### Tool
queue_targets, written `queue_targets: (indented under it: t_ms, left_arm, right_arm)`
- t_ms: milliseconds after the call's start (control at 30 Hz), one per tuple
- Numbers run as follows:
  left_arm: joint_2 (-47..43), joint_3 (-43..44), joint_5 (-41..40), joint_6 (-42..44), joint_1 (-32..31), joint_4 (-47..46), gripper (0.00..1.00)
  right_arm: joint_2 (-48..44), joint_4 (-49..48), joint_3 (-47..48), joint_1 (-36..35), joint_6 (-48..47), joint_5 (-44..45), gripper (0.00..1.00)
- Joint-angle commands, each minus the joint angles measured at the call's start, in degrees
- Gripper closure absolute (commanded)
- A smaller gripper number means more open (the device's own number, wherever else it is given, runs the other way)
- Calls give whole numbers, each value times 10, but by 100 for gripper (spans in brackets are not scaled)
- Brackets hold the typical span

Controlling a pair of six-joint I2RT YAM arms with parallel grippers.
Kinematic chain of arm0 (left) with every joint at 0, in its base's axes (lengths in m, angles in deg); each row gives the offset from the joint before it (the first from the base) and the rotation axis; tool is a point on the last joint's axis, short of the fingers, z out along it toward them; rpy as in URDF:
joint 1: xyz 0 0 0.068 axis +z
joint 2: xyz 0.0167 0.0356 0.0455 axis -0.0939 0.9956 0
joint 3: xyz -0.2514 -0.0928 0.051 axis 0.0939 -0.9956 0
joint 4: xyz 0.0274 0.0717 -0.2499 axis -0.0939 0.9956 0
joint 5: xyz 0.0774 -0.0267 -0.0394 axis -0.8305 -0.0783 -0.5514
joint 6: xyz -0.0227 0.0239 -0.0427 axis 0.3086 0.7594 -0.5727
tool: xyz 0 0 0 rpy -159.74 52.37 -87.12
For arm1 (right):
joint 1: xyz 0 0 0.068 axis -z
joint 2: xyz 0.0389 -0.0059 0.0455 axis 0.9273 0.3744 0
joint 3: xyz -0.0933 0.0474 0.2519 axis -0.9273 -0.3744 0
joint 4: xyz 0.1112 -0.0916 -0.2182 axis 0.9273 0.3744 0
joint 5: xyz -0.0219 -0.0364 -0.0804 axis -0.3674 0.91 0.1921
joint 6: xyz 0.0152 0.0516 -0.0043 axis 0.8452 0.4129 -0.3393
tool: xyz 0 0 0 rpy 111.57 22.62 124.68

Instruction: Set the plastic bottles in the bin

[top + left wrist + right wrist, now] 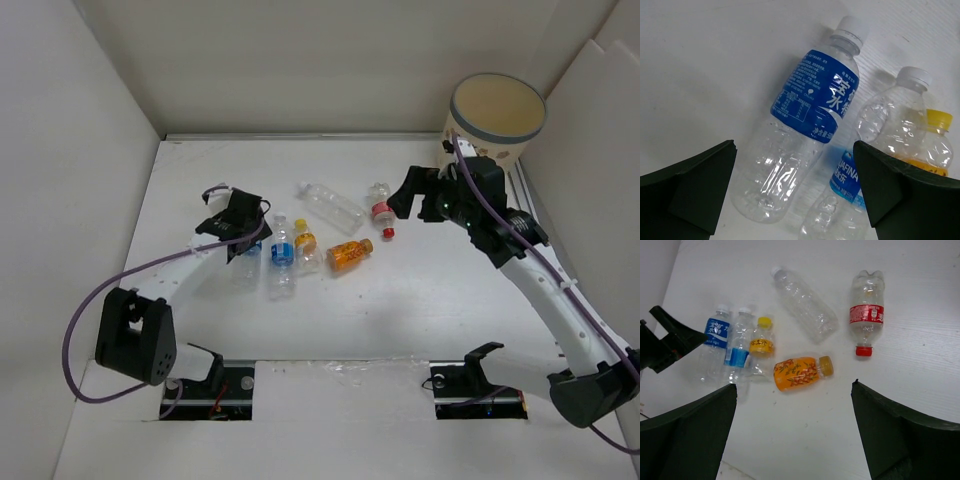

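Observation:
Several plastic bottles lie on the white table. My left gripper point(240, 238) is open and hovers over a clear blue-labelled bottle point(807, 117), which lies between its fingers point(690, 190). A second blue-labelled bottle point(872, 165) and the yellow-capped bottle point(936, 142) lie just right of it. My right gripper point(792, 435) is open and empty, held high near the red-capped bottle. The plain clear bottle point(802, 302) and the red-labelled, red-capped bottle point(866, 312) lie beyond the orange bottle. The cream bin point(500, 152) stands at the far right, behind the right arm.
White walls close in the table point(420, 300) on the left, back and right. My left gripper shows at the left edge of the right wrist view point(665, 340). Both arm bases sit at the near edge.

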Motion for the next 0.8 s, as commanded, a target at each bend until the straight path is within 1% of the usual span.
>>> queue_targets:
  t_ms: [0, 100, 167, 267, 367, 400, 433, 467, 500, 567, 600, 633, 667, 700, 733, 767]
  left_arm:
    - [35, -1, -12, -16, 12, -42, 0]
    - [71, 13, -7, -16, 33, -50, 0]
    - [101, 19, 20, -9, 62, -60, 0]
    - [122, 13, 43, -9, 84, -83, 0]
    - [145, 13, 38, -9, 90, -89, 1]
    - [154, 25, 29, -15, 90, -82, 1]
    - [164, 25, 21, -25, 90, -76, 3]
    - [178, 33, 15, -31, 90, -71, 9]
    - [178, 33, 9, -31, 90, -71, 9]
    - [184, 33, 9, -36, 95, -71, 16]
    - [189, 25, 9, -36, 111, -85, 20]
    - [189, 19, 19, -36, 118, -90, 26]
    - [196, 19, 25, -36, 124, -95, 34]
    - [196, 12, 31, -36, 130, -101, 48]
    - [196, 12, 38, -36, 135, -108, 56]
    - [196, 7, 38, -36, 141, -108, 66]
  right_arm:
    - [-5, -50, 0, -17, 3, -14, 0]
    - [-11, -56, 0, -22, 3, -14, 0]
    - [-11, -56, 0, -29, 3, -14, 0]
    - [-11, -56, 0, -34, 3, -14, 0]
    - [-16, -61, 0, -45, 3, -14, 0]
    - [-16, -61, 0, -45, 3, -14, 0]
    - [-16, -66, 5, -51, 3, -14, 0]
    - [-16, -66, 5, -58, 3, -14, 0]
    - [-16, -66, 5, -58, 3, -14, 0]
    - [-6, -72, 5, -66, 3, -14, 0]
    - [-6, -72, 5, -74, 3, -14, 0]
    - [0, -72, 10, -82, 3, -14, 0]
    - [0, -78, 10, -82, 3, -14, 0]
    - [7, -83, 10, -91, 3, -14, 0]
    - [15, -83, 16, -91, 3, -20, 0]
    - [15, -88, 16, -104, -3, -29, 0]
